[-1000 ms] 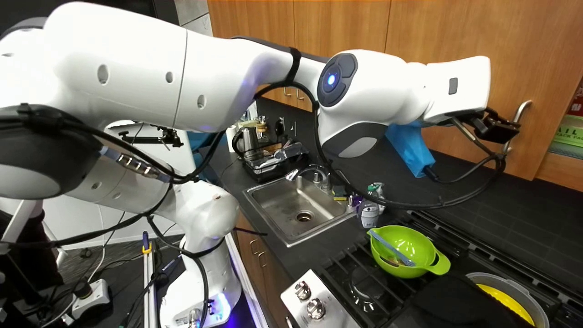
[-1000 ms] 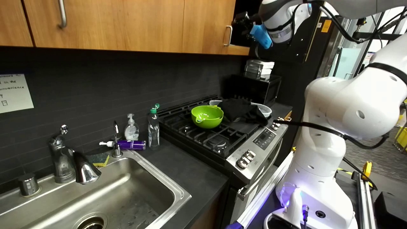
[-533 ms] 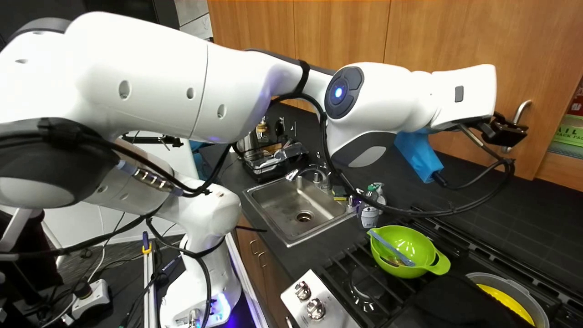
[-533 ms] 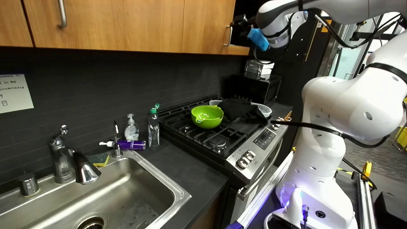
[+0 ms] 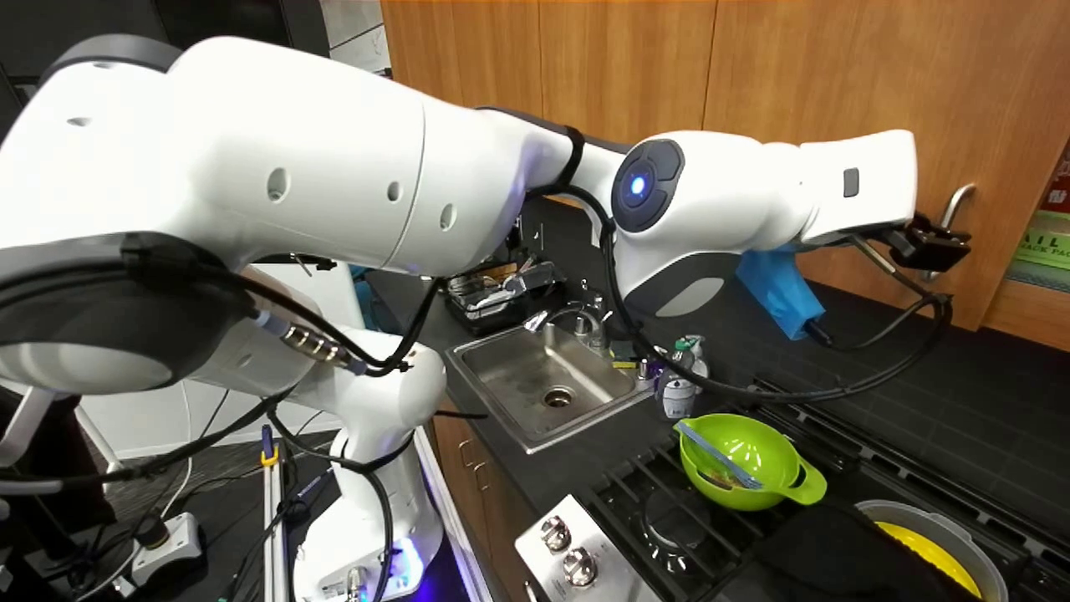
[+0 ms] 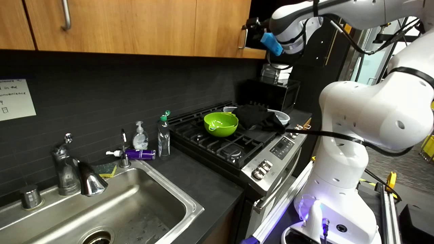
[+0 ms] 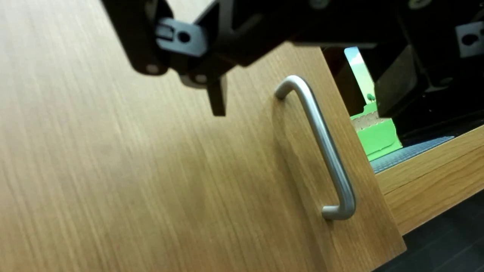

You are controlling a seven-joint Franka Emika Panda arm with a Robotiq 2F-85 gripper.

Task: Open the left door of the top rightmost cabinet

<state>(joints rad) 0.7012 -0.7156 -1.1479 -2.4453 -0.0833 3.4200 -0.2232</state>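
The arm (image 5: pixel 468 176) partly hides the handle (image 5: pixel 955 205) in an exterior view, sitting lower than earlier; the claw (image 7: pixel 302 107) is spread at the wrist view's one o'clock.

Cabinet door (image 7: pixel 151 173): top edge crops it, all views. Gripper (image 7: pixel 300 109): top edge crops it, wrist view. Grey vessel (image 5: pixel 974 543): black cloth (image 5: pixel 844 548) hides part.
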